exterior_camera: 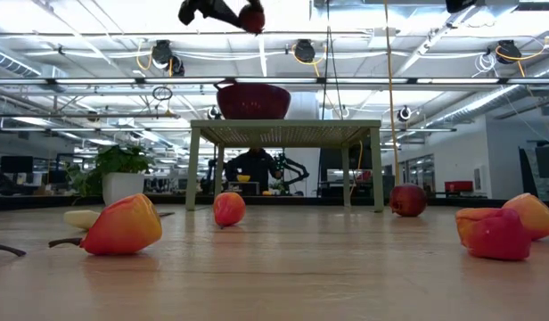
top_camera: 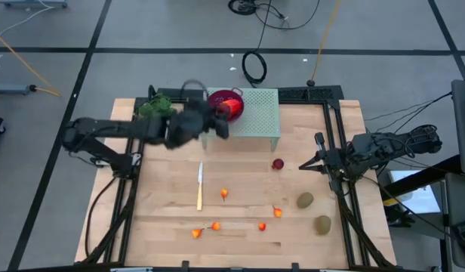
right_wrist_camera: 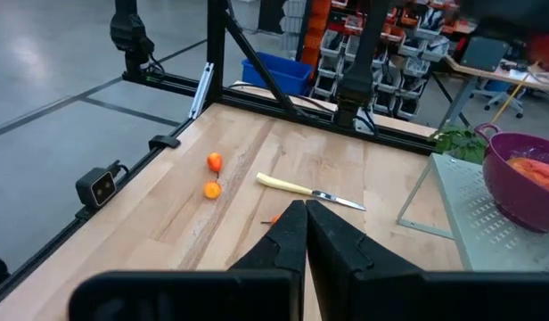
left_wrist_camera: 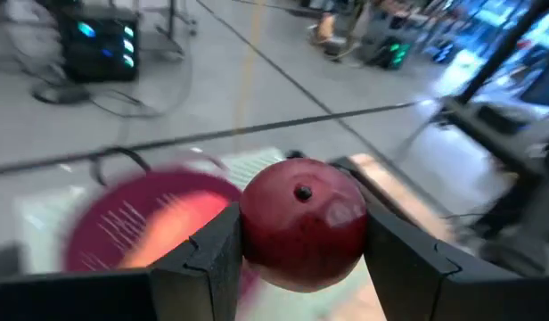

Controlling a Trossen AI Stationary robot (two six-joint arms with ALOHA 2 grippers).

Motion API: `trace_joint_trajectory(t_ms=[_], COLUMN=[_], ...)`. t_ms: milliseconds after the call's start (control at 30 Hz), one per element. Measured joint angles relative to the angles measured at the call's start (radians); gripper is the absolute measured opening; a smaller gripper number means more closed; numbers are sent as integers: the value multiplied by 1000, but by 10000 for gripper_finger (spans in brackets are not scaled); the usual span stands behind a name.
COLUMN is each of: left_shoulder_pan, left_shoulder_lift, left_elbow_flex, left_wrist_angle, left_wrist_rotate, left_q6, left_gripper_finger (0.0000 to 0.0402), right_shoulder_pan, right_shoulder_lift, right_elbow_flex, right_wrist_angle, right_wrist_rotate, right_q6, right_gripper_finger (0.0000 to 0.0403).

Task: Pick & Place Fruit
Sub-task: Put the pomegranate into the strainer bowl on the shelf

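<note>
Up above the purple bowl [top_camera: 226, 103] on the green rack [top_camera: 257, 113], the left gripper [left_wrist_camera: 301, 259] is clamping a dark red ball [left_wrist_camera: 303, 223] between its fingers. Meanwhile the right gripper [right_wrist_camera: 305, 234] is waiting, fingers pressed together, at the table's [top_camera: 240, 234] right edge.

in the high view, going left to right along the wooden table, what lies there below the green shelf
yellow-handled knife → small orange-red fruit beside it → dark red ball → upper brown-green kiwi-like oval
</note>
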Motion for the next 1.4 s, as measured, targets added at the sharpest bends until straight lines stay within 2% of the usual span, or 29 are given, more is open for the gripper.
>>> trace_joint_trajectory(t_ms=[300, 567, 833, 1133, 1400], left_shoulder_pan=[252, 344, 368, 377, 378], left_shoulder_lift=[18, 70, 121, 154, 200], left_elbow_flex=[34, 34, 34, 33, 34], left_wrist_angle=[-53, -67, -67, -135, -129], left_wrist_rotate=[228, 351, 400, 397, 386], left_q6=[236, 352, 442, 525, 563], left_gripper_finger=[191, 191, 191, 191, 191], right_shoulder_pan=[0, 0, 0, 0, 0], right_shoulder_lift=[0, 0, 0, 0, 0], right_elbow_flex=[0, 0, 0, 0, 0], right_wrist_angle=[0, 0, 0, 0, 0], right_wrist_rotate=[0, 0, 1, 5, 4], right_q6=[-75, -66, -67, -67, -66], right_gripper_finger=[4, 4, 4, 4, 4])
